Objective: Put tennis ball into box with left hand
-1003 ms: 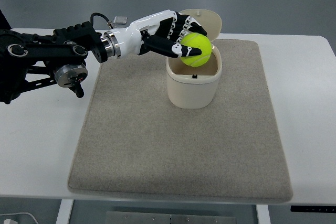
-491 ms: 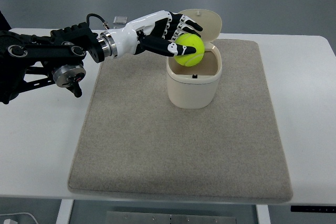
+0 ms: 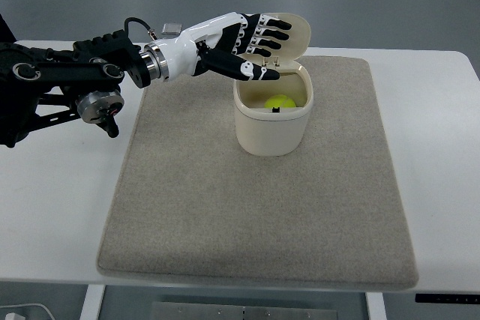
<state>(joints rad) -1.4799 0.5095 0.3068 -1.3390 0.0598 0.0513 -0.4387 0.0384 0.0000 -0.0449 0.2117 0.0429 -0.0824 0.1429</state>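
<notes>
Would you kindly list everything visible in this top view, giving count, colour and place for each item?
tennis ball: one, yellow-green, inside the box, low down.
box: one, cream, on the far middle of the mat, its hinged lid open and tilted back.
mat: one, beige-grey, covering the middle of the table.
table: one, white, under everything.
small grey object: one, at the table's far edge behind the arm; too small to identify.
left hand: one, white and black, fingers spread, empty, above the box's far left rim; its arm enters from the left.
right arm: not in view.
</notes>
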